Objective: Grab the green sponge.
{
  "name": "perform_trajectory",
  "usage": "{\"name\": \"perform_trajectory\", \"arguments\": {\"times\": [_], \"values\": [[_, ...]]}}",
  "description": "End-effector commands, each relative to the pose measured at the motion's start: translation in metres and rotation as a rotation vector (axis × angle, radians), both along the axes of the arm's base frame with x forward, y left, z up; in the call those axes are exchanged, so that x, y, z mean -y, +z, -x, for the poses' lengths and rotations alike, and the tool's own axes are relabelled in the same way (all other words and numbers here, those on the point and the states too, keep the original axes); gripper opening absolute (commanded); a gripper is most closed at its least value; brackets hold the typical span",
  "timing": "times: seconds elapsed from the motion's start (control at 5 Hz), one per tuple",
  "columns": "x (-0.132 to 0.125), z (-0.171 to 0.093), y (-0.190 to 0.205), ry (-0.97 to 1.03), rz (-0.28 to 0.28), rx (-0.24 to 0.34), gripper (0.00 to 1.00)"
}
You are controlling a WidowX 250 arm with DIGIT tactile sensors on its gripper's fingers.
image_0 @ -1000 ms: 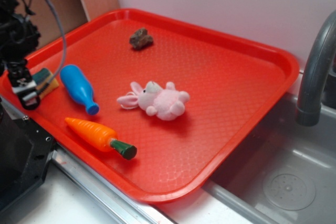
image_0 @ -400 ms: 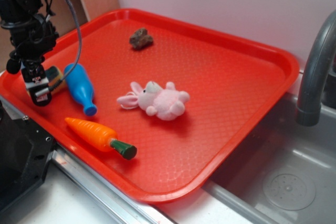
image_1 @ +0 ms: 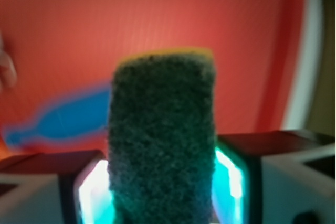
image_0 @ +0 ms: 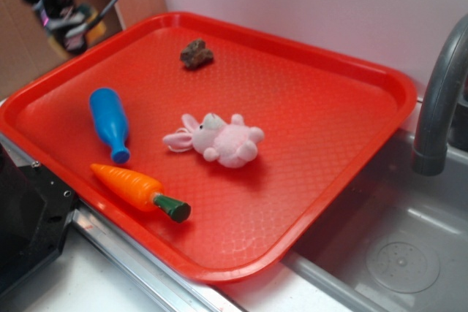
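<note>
Beside a grey sink [image_0: 409, 253] and faucet [image_0: 439, 100], a red tray [image_0: 322, 100] is seen holding a blue bottle [image_0: 108, 122], a toy carrot [image_0: 139, 191], a pink plush rabbit [image_0: 219, 139] and a brown-grey lump [image_0: 196, 54]; the gripper [image_0: 69, 23] is shown blurred above the tray's far left corner; the green sponge [image_1: 163, 135] is clamped between closed fingers [image_1: 233, 174], clear of the tray.

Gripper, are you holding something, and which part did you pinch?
Yes. The gripper holds the green sponge, lifted above the red tray. Its fingers squeeze the sponge's two sides near the lower end; the dark scouring face points at the wrist camera.
</note>
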State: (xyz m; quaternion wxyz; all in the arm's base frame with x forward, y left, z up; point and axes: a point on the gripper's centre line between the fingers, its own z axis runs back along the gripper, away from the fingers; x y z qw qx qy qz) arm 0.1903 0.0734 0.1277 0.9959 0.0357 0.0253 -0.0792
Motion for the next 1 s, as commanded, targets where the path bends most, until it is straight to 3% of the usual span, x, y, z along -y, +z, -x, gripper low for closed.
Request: {"name": "perform_trajectory", "arguments": {"times": [0.0, 0.4, 0.8], "values": [[0.035, -0.055, 0.076, 0.124, -0.067, 0.067, 0.00], [0.060, -0.056, 0.081, 0.182, -0.062, 0.081, 0.00], [0.060, -0.049, 0.084, 0.214, -0.037, 0.090, 0.00]]}}
